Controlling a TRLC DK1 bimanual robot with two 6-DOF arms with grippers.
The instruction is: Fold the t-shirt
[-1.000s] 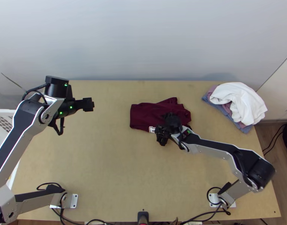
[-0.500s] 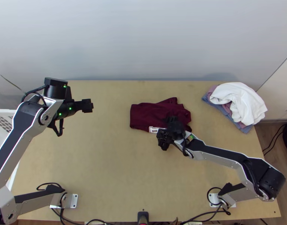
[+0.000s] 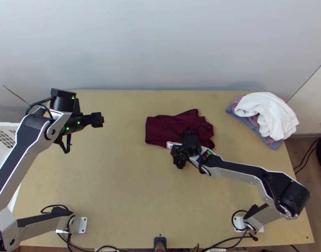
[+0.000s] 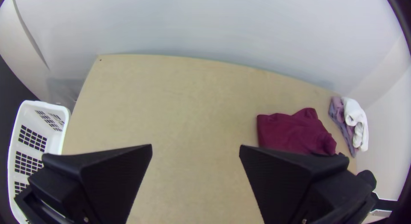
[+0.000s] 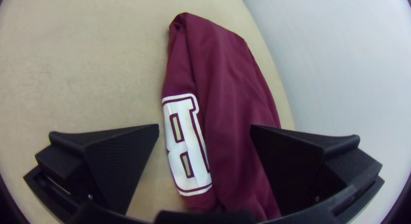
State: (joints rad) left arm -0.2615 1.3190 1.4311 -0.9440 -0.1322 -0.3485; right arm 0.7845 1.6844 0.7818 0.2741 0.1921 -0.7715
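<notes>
We see both grippers wide open: the left gripper [image 3: 100,119] has its fingers well apart and nothing between them, over the table's left part. The right gripper [image 3: 176,157] is spread just as wide at the maroon t-shirt's near edge, gripping nothing; we cannot tell whether a finger touches the cloth.

The table [image 3: 118,189] carries everything but the white basket [image 4: 45,104] beside it, which the top view cuts off. On its far right lies a pile of clothes [image 3: 265,111], the white piece hiding much of the blue and mauve ones. Right of the middle we find the t-shirt [image 3: 160,128], folded into a flat bundle, partly hidden from above by the right gripper's wrist, which also covers some of the white print [image 5: 185,112].
</notes>
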